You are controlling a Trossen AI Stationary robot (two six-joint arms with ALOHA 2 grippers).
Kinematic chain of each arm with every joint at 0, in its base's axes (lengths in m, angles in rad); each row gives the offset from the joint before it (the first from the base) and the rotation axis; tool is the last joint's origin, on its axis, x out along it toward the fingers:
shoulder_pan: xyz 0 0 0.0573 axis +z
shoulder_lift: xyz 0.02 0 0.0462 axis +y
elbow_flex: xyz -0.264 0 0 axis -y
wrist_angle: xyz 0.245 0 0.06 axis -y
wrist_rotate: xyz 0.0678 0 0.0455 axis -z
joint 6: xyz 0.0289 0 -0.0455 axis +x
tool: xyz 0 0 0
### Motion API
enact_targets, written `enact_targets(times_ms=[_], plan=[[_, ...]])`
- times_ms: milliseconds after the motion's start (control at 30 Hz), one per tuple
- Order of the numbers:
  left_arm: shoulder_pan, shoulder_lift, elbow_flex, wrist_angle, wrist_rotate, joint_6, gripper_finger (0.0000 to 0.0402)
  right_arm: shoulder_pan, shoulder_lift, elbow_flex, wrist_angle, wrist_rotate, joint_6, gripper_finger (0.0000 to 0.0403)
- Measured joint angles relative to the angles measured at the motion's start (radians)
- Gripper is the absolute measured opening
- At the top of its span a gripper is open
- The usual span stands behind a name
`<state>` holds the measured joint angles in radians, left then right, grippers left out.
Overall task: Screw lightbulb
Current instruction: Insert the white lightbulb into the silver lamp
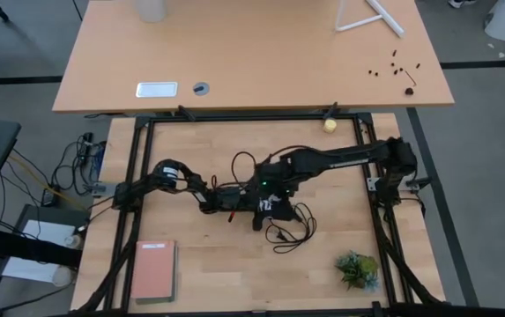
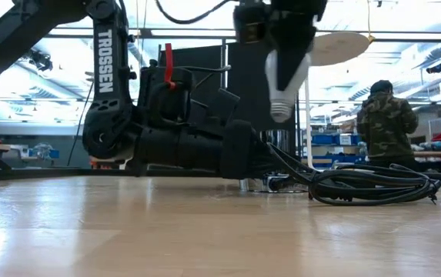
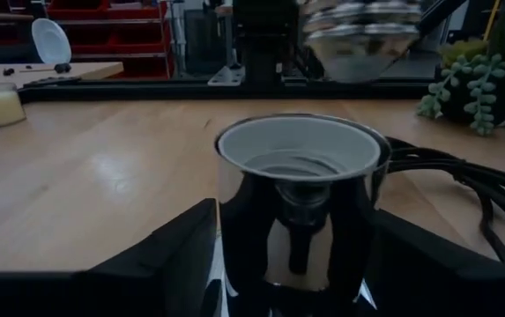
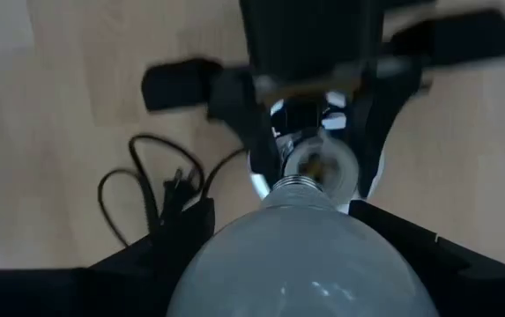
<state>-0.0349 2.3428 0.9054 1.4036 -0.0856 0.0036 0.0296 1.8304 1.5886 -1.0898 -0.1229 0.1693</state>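
The lightbulb point(image 2: 280, 86) is white with a silver screw base point(image 2: 281, 114) pointing down, and my right gripper point(image 2: 285, 46) is shut on it. It hangs in the air over the middle of the table. Below it a shiny silver socket cup point(image 3: 300, 189) stands upright on the table, mouth up. My left gripper point(image 3: 296, 264) reaches in low and level from the table's left and is shut on the socket. In the right wrist view the bulb's base point(image 4: 300, 187) hangs just short of the socket's mouth point(image 4: 321, 163). The high view hides the bulb under my right gripper point(image 1: 274, 182). My left gripper has the socket's lower wall point(image 3: 234, 238) between its two fingers, one on each side. The fingers come in level from the table's left. The socket stands upright on the table. My right gripper pinches the bulb's glass globe point(image 4: 305, 255) between its two fingers, coming from above and pointing steeply down. The bulb hangs below the fingers, base down, lifted clear of the socket and the table.
The socket's black cord point(image 1: 289, 227) lies coiled toward the table's right of it. A small green plant point(image 1: 358, 269) stands near the front right, a pink book point(image 1: 153, 269) at the front left, a yellowish candle point(image 1: 330, 125) at the far edge. A person point(image 2: 383, 115) stands behind.
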Motion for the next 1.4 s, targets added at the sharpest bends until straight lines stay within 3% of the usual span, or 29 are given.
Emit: enact_targets(times_ms=[167, 433, 1000, 1400], plan=[[0.0, 0.0, 0.0, 0.0, 0.0, 0.016, 0.0222, -0.001, 0.054, 0.066, -0.017, 0.017, -0.051, 0.0263], [-0.001, 0.0, 0.0, 0.0, 0.003, 0.04, 0.0184, -0.012, 0.067, 0.06, -0.032, 0.025, -0.169, 0.0264], [0.002, 0.0, 0.0, 0.003, 0.08, 0.048, 0.0181, -0.011, 0.067, 0.06, -0.027, -0.035, -0.574, 0.0262], [0.003, 0.002, -0.002, 0.026, 0.143, 0.02, 0.0183, 0.0, 0.146, 0.062, -0.059, -0.039, -0.715, 0.0262]])
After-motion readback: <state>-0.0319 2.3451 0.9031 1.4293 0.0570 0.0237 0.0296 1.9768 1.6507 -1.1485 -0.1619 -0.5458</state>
